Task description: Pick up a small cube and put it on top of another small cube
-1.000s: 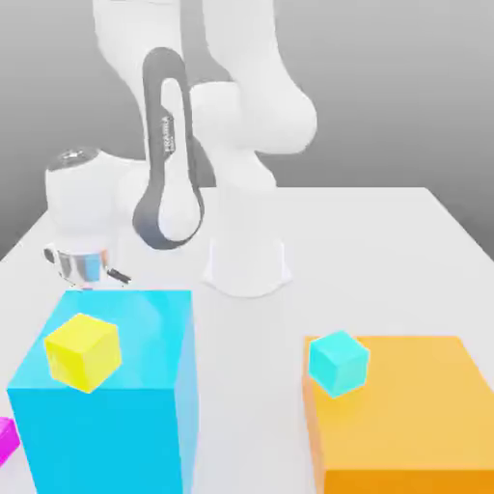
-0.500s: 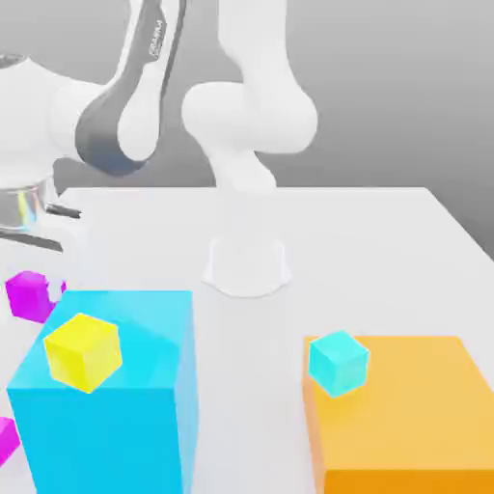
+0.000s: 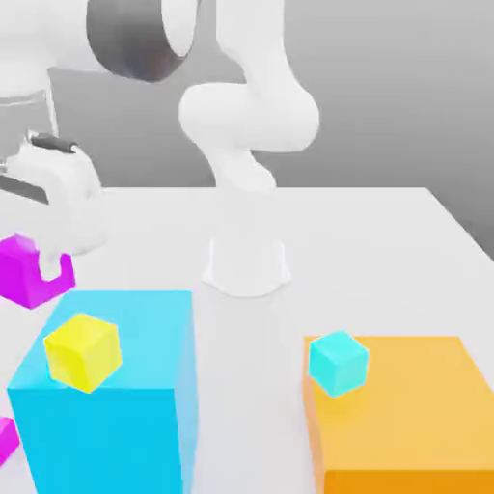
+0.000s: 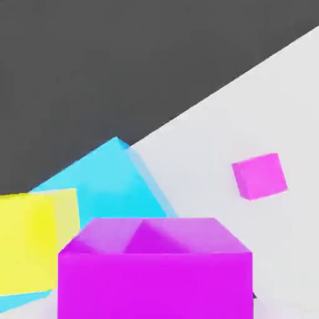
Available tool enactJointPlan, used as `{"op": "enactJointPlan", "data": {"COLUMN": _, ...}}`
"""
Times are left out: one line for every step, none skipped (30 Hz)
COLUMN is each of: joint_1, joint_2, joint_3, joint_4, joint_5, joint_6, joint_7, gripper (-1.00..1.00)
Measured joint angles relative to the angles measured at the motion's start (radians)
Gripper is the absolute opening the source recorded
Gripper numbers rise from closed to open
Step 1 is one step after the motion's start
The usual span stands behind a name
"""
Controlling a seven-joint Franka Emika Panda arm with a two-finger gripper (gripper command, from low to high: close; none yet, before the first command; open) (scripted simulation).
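Two magenta cubes, one yellow, one cyan; two big blocks.

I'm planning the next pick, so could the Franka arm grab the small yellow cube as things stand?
Probably not yet: its end effector already holds a magenta cube. Otherwise, the yellow cube looks easy to approach, with nothing on top of it.

bare table leaves a passage between the blue block and orange block.
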Motion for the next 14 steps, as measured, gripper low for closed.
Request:
{"op": "enactJointPlan", "data": {"joint_1": 0.007, "joint_2": 0.004, "joint_3": 0.005, "joint_4": 0.017, "joint_5": 0.002, "joint_6": -0.015, "joint_7": 0.042, "gripper": -1.0}}
{"op": "enactJointPlan", "data": {"joint_1": 0.013, "joint_2": 0.008, "joint_3": 0.01, "joint_4": 0.032, "joint_5": 0.005, "joint_6": -0.027, "joint_7": 0.085, "gripper": -1.0}}
{"op": "enactJointPlan", "data": {"joint_1": 0.019, "joint_2": 0.013, "joint_3": 0.014, "joint_4": 0.045, "joint_5": 0.008, "joint_6": -0.037, "joint_7": 0.127, "gripper": -1.0}}
{"op": "enactJointPlan", "data": {"joint_1": 0.026, "joint_2": 0.017, "joint_3": 0.017, "joint_4": 0.057, "joint_5": 0.011, "joint_6": -0.046, "joint_7": 0.169, "gripper": -1.0}}
{"op": "enactJointPlan", "data": {"joint_1": 0.033, "joint_2": 0.022, "joint_3": 0.021, "joint_4": 0.069, "joint_5": 0.013, "joint_6": -0.056, "joint_7": 0.212, "gripper": -1.0}}
{"op": "enactJointPlan", "data": {"joint_1": 0.039, "joint_2": 0.026, "joint_3": 0.025, "joint_4": 0.086, "joint_5": 0.015, "joint_6": -0.069, "joint_7": 0.244, "gripper": -1.0}}
{"op": "enactJointPlan", "data": {"joint_1": 0.044, "joint_2": 0.037, "joint_3": 0.026, "joint_4": 0.081, "joint_5": 0.015, "joint_6": -0.054, "joint_7": 0.261, "gripper": -1.0}}
{"op": "enactJointPlan", "data": {"joint_1": 0.047, "joint_2": 0.051, "joint_3": 0.025, "joint_4": 0.065, "joint_5": 0.015, "joint_6": -0.025, "joint_7": 0.269, "gripper": -1.0}}
{"op": "enactJointPlan", "data": {"joint_1": 0.049, "joint_2": 0.066, "joint_3": 0.023, "joint_4": 0.043, "joint_5": 0.015, "joint_6": 0.011, "joint_7": 0.273, "gripper": -1.0}}
{"op": "enactJointPlan", "data": {"joint_1": 0.048, "joint_2": 0.079, "joint_3": 0.024, "joint_4": 0.023, "joint_5": 0.015, "joint_6": 0.045, "joint_7": 0.276, "gripper": 1.0}}
{"op": "enactJointPlan", "data": {"joint_1": 0.048, "joint_2": 0.079, "joint_3": 0.024, "joint_4": 0.023, "joint_5": 0.015, "joint_6": 0.045, "joint_7": 0.276, "gripper": 1.0}}
{"op": "enactJointPlan", "data": {"joint_1": 0.048, "joint_2": 0.079, "joint_3": 0.024, "joint_4": 0.023, "joint_5": 0.015, "joint_6": 0.045, "joint_7": 0.276, "gripper": 1.0}}
{"op": "enactJointPlan", "data": {"joint_1": 0.048, "joint_2": 0.079, "joint_3": 0.024, "joint_4": 0.023, "joint_5": 0.015, "joint_6": 0.045, "joint_7": 0.276, "gripper": 1.0}}
{"op": "enactJointPlan", "data": {"joint_1": 0.047, "joint_2": 0.079, "joint_3": 0.024, "joint_4": 0.023, "joint_5": 0.015, "joint_6": 0.045, "joint_7": 0.276, "gripper": 1.0}}
